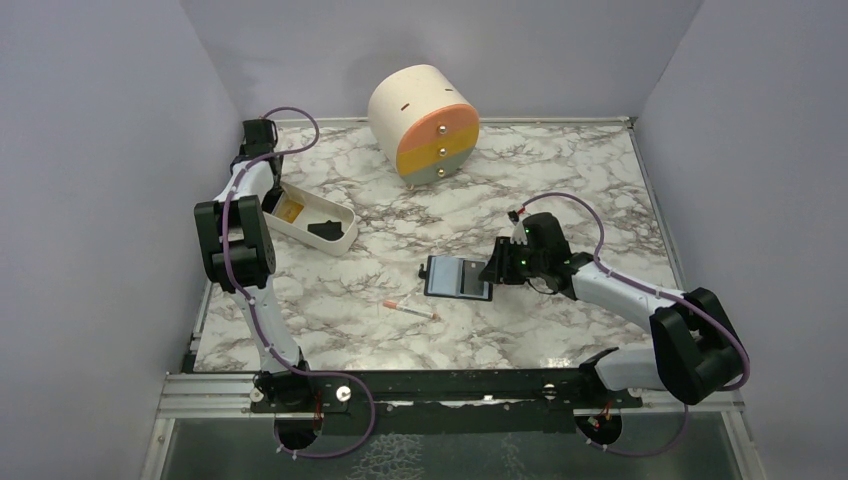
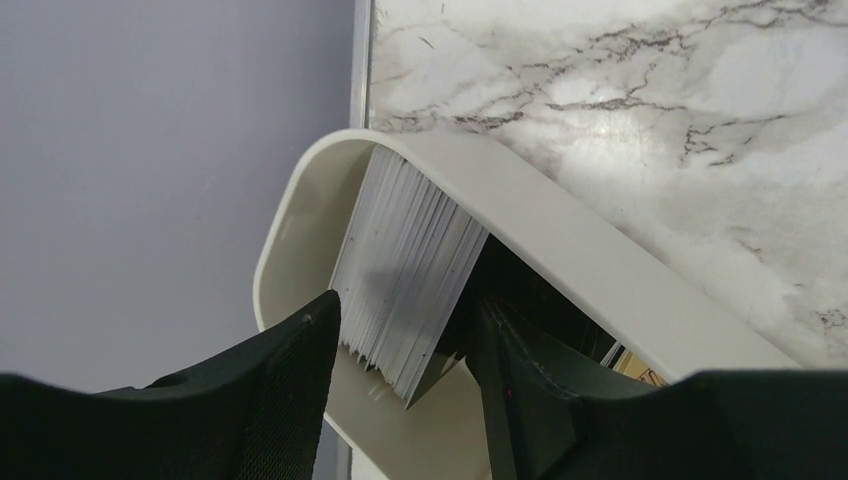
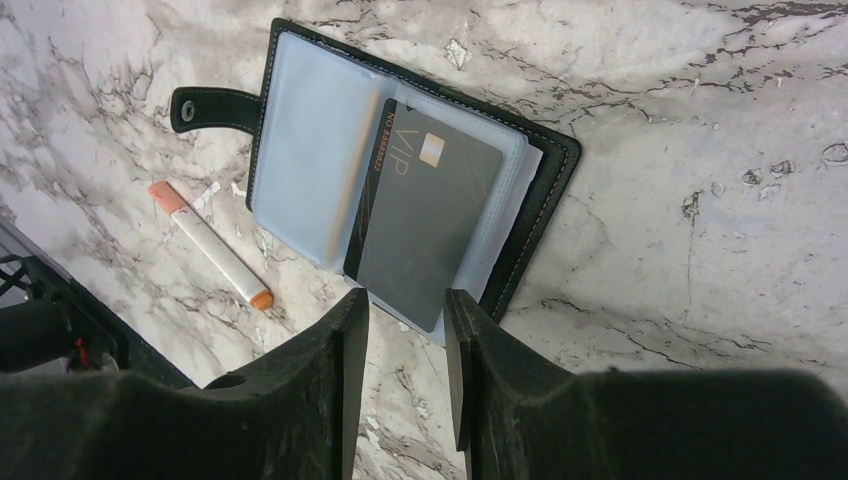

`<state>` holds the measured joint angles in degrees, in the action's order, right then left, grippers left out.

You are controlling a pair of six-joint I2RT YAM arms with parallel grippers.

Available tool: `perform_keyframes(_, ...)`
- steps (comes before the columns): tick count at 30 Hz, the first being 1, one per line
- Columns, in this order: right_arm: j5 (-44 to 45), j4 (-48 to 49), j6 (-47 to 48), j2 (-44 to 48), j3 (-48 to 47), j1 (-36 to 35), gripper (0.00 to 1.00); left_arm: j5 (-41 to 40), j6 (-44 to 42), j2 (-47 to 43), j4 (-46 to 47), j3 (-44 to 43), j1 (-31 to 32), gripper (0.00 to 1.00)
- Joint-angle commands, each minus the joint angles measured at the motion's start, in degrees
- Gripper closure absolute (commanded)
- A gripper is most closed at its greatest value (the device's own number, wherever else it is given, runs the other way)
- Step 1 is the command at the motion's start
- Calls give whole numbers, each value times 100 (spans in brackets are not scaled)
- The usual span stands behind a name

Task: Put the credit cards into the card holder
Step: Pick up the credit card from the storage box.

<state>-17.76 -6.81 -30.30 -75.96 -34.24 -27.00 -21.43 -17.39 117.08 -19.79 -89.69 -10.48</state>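
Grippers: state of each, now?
Left gripper: jaws straddle a pale ribbed stack in the white tray; grip cannot be told.
Right gripper: open at the end of the grey card, holding nothing.

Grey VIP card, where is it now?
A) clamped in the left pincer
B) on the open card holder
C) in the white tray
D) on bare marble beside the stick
B: the grey VIP card lies on the right half of the open card holder, one side poking out of the clear pocket.
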Motion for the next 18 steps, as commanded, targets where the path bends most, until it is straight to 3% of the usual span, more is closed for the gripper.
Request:
perform_keyframes(1,-17,155,103,44,-153,-17,66,172,40,35,5,170,-23,45)
perform_keyframes(8,17,125,99,115,-148,-20,66,42,-24,156,10,105,-9,43)
perform_keyframes(18,19,92,102,116,-200,-16,66,-342,-270,241,-7,-170,108,55)
